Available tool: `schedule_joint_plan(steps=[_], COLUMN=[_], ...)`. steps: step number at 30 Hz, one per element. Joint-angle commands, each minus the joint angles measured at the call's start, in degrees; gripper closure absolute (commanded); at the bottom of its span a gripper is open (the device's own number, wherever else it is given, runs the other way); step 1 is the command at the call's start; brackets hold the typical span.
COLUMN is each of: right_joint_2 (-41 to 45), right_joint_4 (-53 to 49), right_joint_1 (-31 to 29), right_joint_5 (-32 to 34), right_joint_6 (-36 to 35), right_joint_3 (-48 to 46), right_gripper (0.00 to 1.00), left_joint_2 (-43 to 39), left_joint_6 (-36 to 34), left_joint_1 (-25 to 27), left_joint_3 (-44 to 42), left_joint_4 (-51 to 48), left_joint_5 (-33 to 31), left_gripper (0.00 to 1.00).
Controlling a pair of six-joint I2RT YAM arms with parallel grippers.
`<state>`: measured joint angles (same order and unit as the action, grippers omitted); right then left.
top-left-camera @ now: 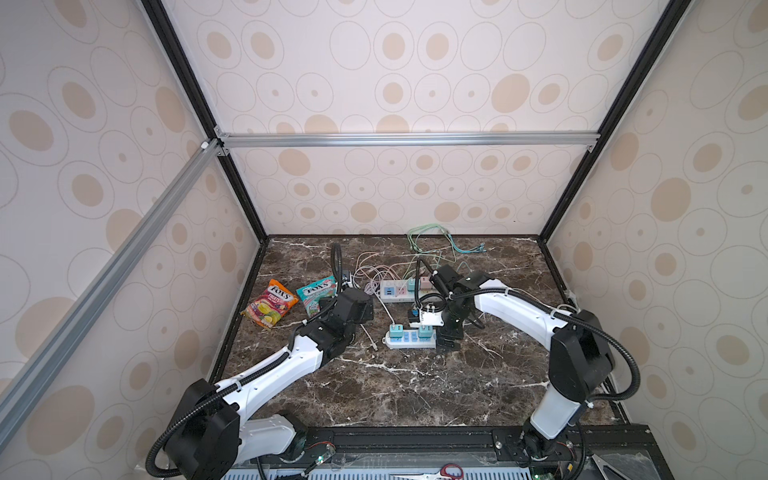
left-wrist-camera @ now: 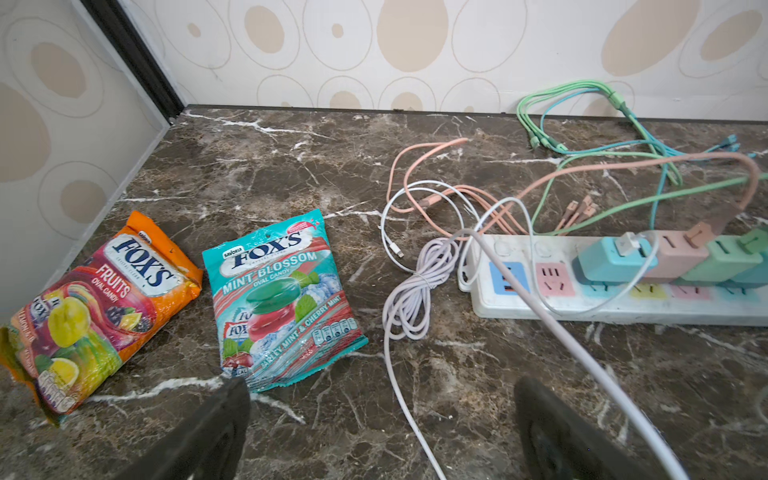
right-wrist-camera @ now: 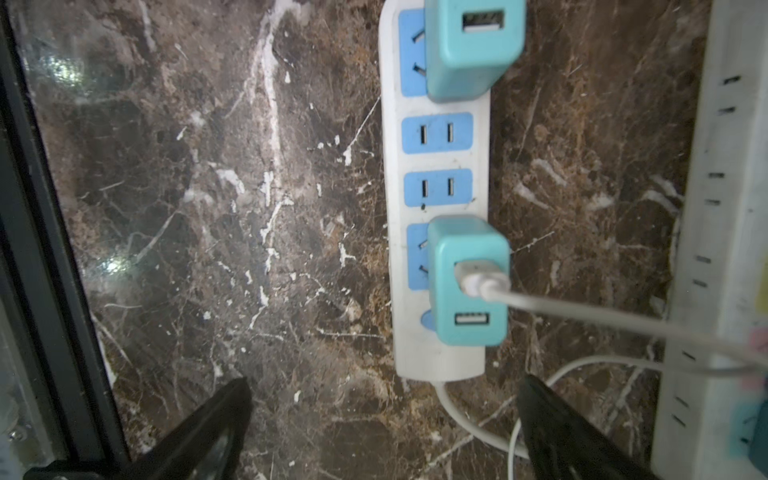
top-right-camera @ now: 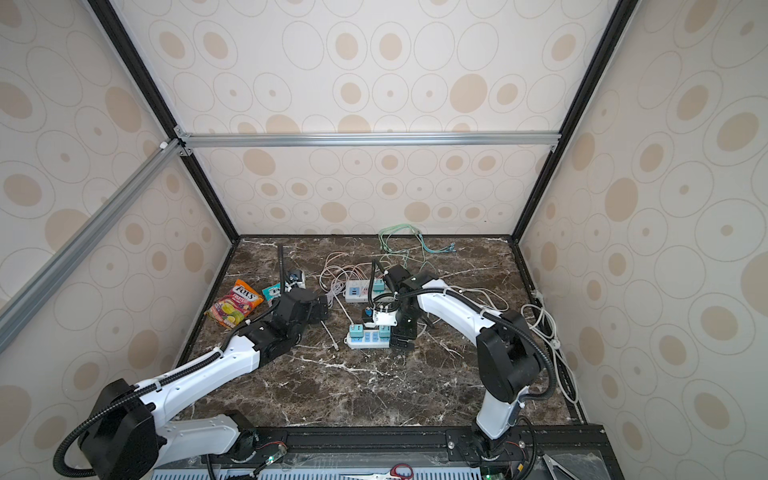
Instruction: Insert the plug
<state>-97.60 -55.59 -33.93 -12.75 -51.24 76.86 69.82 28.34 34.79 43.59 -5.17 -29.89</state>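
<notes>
At the left edge of the dark brown marble-patterned worktop (top-left-camera: pixel 415 395) lies an orange Fox's Fruits candy bag (top-left-camera: pixel 270 304), and just beside it a teal Fox's Mint Blossom candy bag (left-wrist-camera: pixel 282 299). The white-and-black left arm (top-left-camera: pixel 291 365) reaches in near the teal bag; its jaws stand spread wide with nothing between them, above bare worktop.

Further right, towards the back wall, a long white power strip with pastel sockets (left-wrist-camera: pixel 582 303) carries a row of teal, pink and green charger blocks, with loose pink, white and green cables (left-wrist-camera: pixel 436 199) tangled around it.

Nearer the front lies a short white power strip with blue sockets (right-wrist-camera: pixel 436 166). A teal USB charger block (right-wrist-camera: pixel 473 45) sits at its left end in both top views, and a second teal charger block (right-wrist-camera: pixel 467 286) at its right end. The white USB plug (right-wrist-camera: pixel 478 282) sits in the upper port of that second block, its grey cable running off towards the long strip.

The white-and-black right arm (top-left-camera: pixel 515 309) hangs over that same end; its jaws are wide apart and empty, clear of the plug
</notes>
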Motion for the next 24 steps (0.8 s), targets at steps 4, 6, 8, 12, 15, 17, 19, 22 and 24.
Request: schedule_joint_plan(steps=[4, 6, 8, 12, 15, 17, 19, 22, 24], right_joint_2=[8.3, 12.1, 17.1, 27.7, 33.1, 33.9, 32.8, 30.0, 28.1], right_joint_4=[-3.5, -0.3, 8.1, 37.6, 63.8, 73.1, 75.4, 73.3, 75.9], right_joint_1=[4.9, 6.5, 8.4, 13.5, 19.3, 22.7, 25.8, 30.6, 32.3], right_joint_5=[-8.2, -10.2, -9.3, -5.0, 3.5, 13.1, 22.6, 30.5, 33.4], right_joint_6=[-2.4, -2.4, -0.6, 11.8, 28.1, 37.3, 43.4, 51.8, 54.9], right_joint_3=[-3.6, -5.7, -10.1, -22.8, -33.0, -37.4, -39.3, -40.5, -43.1], right_gripper=[0.01, 0.01, 0.00, 0.01, 0.01, 0.01, 0.01, 0.01, 0.01], left_joint_2=[-2.2, -2.8, -3.4, -6.3, -8.3, -9.2, -10.6, -12.3, -12.3], left_joint_6=[4.8, 5.1, 5.5, 5.4, 4.7, 5.6, 5.6, -0.6, -4.1], left_joint_1=[-5.0, -6.4, -8.1, -9.7, -11.2, -12.5, -13.6, -15.1, -16.3], left_joint_3=[-0.6, -1.0, -1.3, -5.9, -9.8, -12.4, -15.6, -21.0, -23.9], left_joint_4=[-1.5, -1.7, -1.8, 4.2, 9.1, 11.3, 15.1, 25.8, 30.9], left_joint_5=[-1.4, -1.4, -2.2, -9.4, -15.8, -21.5, -26.5, -31.0, -33.9], left_gripper=[0.02, 0.02, 0.02, 0.02, 0.01, 0.02, 0.02, 0.02, 0.02])
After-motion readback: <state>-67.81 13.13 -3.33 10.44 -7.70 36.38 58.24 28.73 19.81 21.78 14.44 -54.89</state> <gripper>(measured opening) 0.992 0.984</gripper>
